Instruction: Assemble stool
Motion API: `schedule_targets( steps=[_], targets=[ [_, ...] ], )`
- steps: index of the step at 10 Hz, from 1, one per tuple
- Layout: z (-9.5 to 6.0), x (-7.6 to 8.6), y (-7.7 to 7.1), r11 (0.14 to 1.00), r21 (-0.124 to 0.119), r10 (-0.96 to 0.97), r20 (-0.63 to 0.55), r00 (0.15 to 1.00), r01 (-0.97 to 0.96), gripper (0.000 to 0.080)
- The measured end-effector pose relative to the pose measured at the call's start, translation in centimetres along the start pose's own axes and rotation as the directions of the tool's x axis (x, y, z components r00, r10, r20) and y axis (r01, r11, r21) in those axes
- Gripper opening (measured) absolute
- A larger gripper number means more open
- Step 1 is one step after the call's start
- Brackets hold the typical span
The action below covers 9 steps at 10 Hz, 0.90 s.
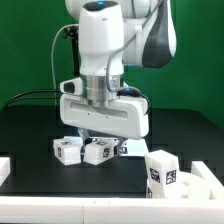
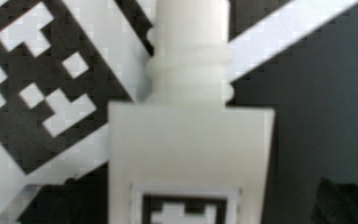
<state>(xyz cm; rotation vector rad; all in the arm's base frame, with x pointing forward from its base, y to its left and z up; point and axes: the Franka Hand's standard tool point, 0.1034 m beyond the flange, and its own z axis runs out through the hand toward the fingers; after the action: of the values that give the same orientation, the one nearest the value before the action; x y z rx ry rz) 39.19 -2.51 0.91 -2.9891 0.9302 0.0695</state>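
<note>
Our gripper (image 1: 96, 134) hangs low over the black table (image 1: 35, 125). Its jaws are spread wide, and we see nothing held in them. Right under it lies a white stool leg (image 1: 68, 150), with a second leg (image 1: 100, 152) just beside it. A third leg (image 1: 161, 172) stands alone toward the exterior view's right. In the wrist view, the near leg (image 2: 190, 135) is a thick square block with a thin round peg on its end. We think it is light, hard and smooth, so it could slip. We would grab the block's flat sides, not the peg.
</note>
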Motion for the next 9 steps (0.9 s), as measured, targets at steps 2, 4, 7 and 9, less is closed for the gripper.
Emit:
schedule_targets(
  steps=[2, 4, 7, 9],
  targets=[
    [0.0, 0.0, 0.0, 1.0, 0.0, -0.017, 0.001, 1.0, 0.017, 0.0393],
    [-0.1, 0.0, -0.2, 0.99, -0.001, -0.139, -0.001, 0.99, 0.139, 0.033],
    [-0.9, -1.2, -1.6, 0.897, -0.002, -0.442, -0.036, 0.896, 0.442, 0.033],
    [-0.2, -1.3, -0.7, 0.898, -0.007, -0.441, -0.02, 0.897, 0.441, 0.033]
  ],
)
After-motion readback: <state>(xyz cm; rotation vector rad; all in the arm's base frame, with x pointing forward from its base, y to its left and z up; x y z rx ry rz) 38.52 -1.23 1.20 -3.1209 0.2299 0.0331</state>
